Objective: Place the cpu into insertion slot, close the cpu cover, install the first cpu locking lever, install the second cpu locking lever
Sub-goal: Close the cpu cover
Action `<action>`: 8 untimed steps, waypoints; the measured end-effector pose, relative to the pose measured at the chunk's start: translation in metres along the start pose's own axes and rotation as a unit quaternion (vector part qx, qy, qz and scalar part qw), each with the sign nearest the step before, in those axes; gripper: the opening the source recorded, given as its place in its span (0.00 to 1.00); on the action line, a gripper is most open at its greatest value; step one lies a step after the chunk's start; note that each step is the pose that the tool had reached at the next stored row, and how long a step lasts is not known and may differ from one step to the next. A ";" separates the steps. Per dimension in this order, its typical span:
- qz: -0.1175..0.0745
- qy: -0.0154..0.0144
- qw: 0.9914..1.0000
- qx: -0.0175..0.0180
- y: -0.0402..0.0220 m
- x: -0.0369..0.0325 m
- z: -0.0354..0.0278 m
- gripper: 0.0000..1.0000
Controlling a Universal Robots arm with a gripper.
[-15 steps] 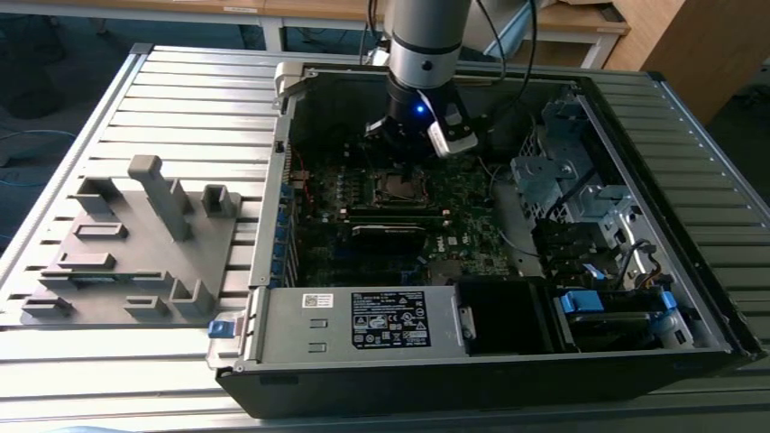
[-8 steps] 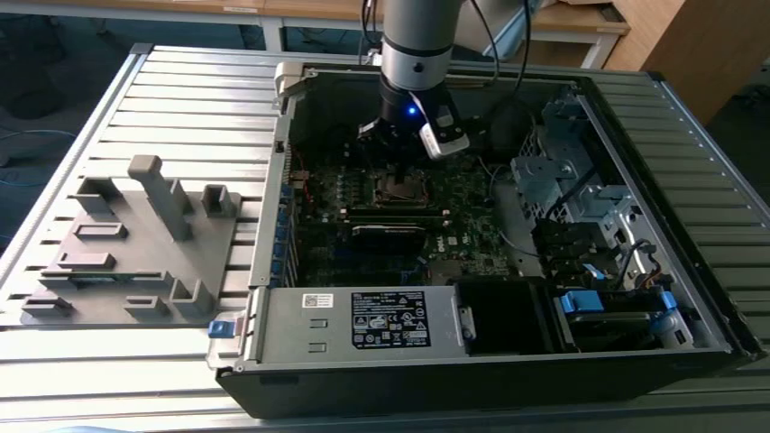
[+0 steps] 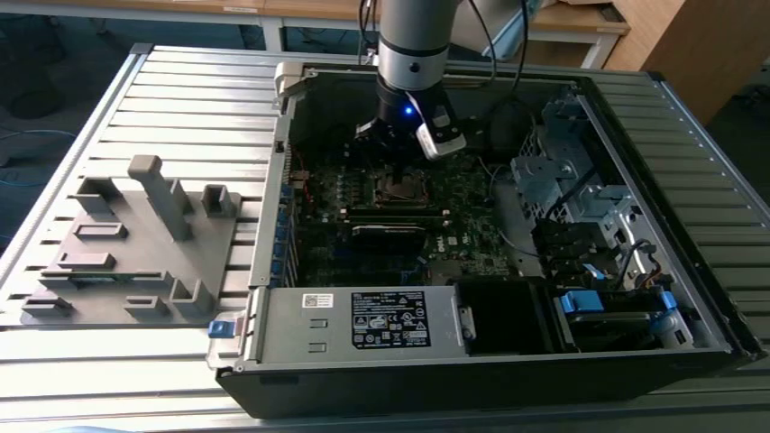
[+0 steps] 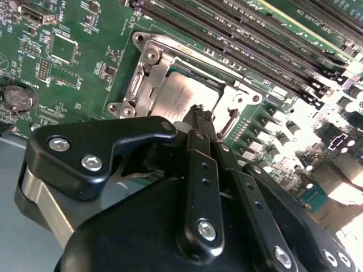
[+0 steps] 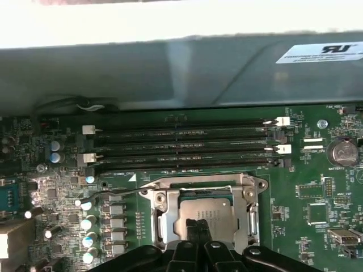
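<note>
Slatted grey table [image 3: 108, 108] carries an open computer case [image 3: 361, 379], with a grey moulded fixture [image 3: 144, 244] at its nine o'clock in the exterior view. The arm [image 3: 416, 36] stands upright, entering the case from twelve o'clock, with the gripper [image 3: 403, 171] just over the insertion slot [image 3: 403, 191]. In both wrist views the cpu [image 5: 207, 212] [image 4: 181, 99] lies in that slot, the cpu cover [image 5: 249, 218] [image 4: 150, 73] flat around it. The fingers [image 4: 203, 153] are pressed together, gripping nothing, their tips over the chip; whether they touch it I cannot tell.
</note>
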State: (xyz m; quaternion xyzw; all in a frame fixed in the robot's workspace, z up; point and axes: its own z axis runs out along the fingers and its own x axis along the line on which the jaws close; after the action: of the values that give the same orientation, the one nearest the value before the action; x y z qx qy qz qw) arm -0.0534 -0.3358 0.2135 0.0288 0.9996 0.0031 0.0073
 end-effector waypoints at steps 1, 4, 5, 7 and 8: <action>0.000 0.000 1.000 0.000 -0.0002 0.0019 0.0000 0.11; 0.000 0.000 1.000 0.000 -0.0006 0.0110 0.0006 0.11; 0.000 0.000 1.000 0.000 -0.0008 0.0139 0.0010 0.11; 0.000 0.000 1.000 0.000 -0.0009 0.0165 0.0035 0.11; 0.000 0.000 1.000 0.000 -0.0010 0.0171 0.0050 0.11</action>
State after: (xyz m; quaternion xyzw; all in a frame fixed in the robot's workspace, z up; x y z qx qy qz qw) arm -0.0704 -0.3358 0.2082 0.0287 0.9996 0.0032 0.0076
